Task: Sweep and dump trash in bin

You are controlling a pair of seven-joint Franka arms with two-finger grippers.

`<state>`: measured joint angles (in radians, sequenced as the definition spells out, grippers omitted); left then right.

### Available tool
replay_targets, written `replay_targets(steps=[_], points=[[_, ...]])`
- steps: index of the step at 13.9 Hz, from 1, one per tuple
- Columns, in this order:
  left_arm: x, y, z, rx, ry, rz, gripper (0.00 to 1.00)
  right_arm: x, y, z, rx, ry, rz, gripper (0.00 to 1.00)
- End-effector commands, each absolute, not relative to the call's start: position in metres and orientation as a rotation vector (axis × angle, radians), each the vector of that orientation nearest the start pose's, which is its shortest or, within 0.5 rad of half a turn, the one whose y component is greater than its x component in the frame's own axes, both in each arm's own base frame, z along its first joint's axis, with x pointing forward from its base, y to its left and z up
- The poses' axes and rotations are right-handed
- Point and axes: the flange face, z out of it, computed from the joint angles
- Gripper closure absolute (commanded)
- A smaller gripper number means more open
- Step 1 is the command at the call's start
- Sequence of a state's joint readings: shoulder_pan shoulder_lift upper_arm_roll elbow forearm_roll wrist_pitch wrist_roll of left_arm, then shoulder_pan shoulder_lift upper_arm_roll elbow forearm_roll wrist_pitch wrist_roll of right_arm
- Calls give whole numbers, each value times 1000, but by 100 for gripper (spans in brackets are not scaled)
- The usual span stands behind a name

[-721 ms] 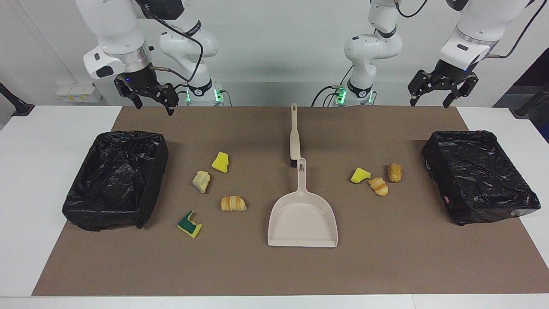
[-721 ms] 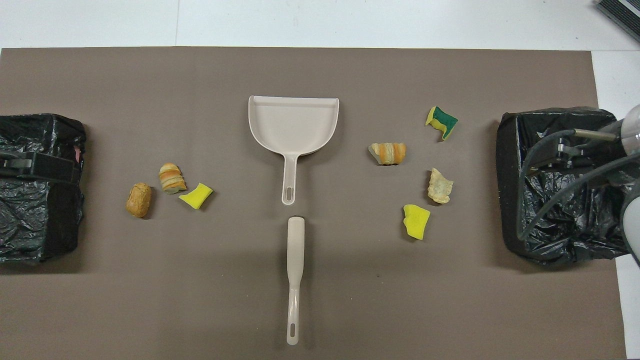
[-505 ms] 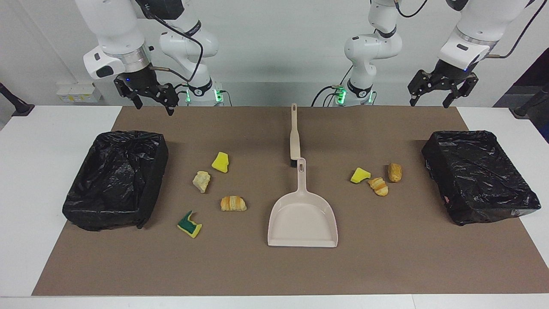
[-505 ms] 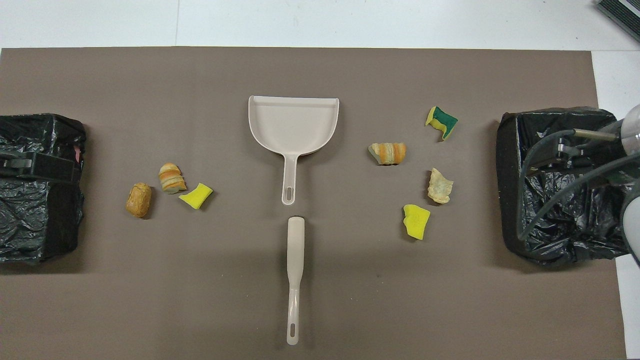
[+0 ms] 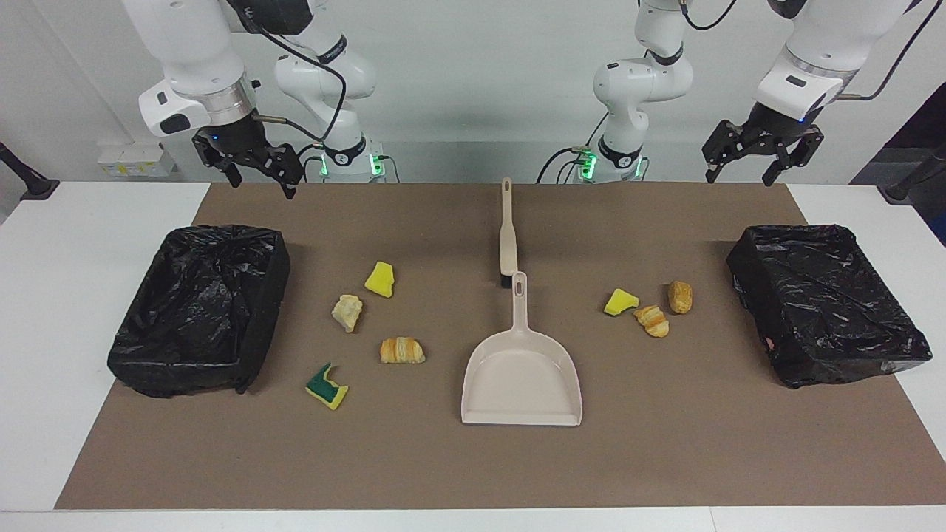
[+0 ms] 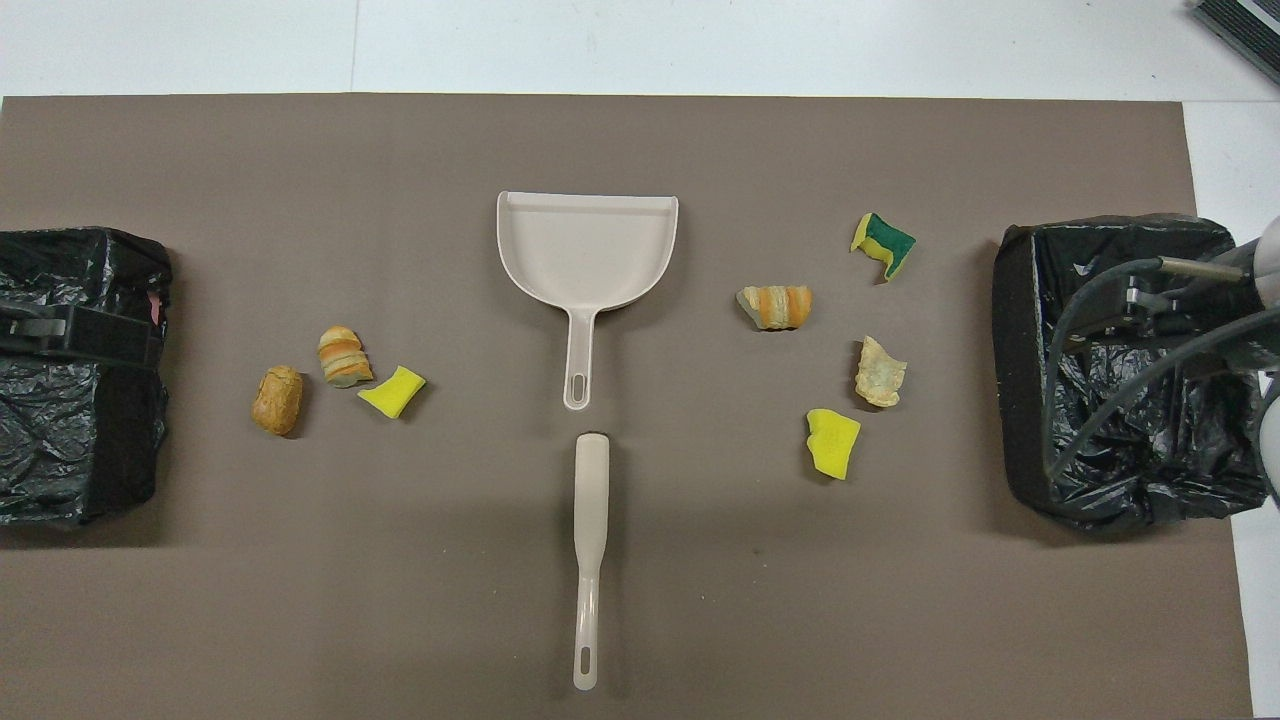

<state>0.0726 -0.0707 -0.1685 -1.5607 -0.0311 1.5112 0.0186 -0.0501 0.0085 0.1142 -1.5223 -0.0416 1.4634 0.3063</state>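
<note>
Trash lies untouched on the brown paper mat (image 5: 473, 458), so by the look of it the task has hardly begun: nothing swept, nothing dumped.

Taking the facing view from its left edge, the right gripper (image 5: 255, 168) hangs with jaws apart above the mat's robot-side edge, near the black-bagged bin (image 5: 194, 310) at the right arm's end. Beside that bin sit four scraps: a green-and-yellow sponge piece (image 5: 327, 386), a pale bread chunk (image 5: 346, 312), a yellow sponge bit (image 5: 380, 278) and a golden-brown croissant (image 5: 402, 350).

At the middle the beige brush (image 5: 507, 238) lies just nearer the robots than the beige plastic dustpan (image 5: 522, 369), with open mat around both.

Next come a second yellow sponge bit (image 5: 619, 301), a second croissant (image 5: 652, 321) and a brown bread roll (image 5: 681, 296), close together. The second black-bagged bin (image 5: 824, 303) follows, the left gripper (image 5: 760, 151) open, up in the air near it.
</note>
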Motion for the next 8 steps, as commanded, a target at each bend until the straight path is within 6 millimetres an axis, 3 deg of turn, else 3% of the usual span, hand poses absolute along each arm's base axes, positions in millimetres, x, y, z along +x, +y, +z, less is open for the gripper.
replay_targets(steps=[1, 2, 5, 8], points=[[500, -68, 649, -3146, 204, -10, 0, 539, 26, 634, -3154, 350, 98, 0], [490, -77, 641, -3139, 213, 0, 0, 539, 26, 634, -3154, 350, 95, 0], [460, -128, 611, -3133, 352, 93, 0, 540, 27, 634, -3152, 352, 91, 0], [414, -199, 567, -3142, 318, 74, 0, 541, 31, 634, -3154, 335, 78, 0]])
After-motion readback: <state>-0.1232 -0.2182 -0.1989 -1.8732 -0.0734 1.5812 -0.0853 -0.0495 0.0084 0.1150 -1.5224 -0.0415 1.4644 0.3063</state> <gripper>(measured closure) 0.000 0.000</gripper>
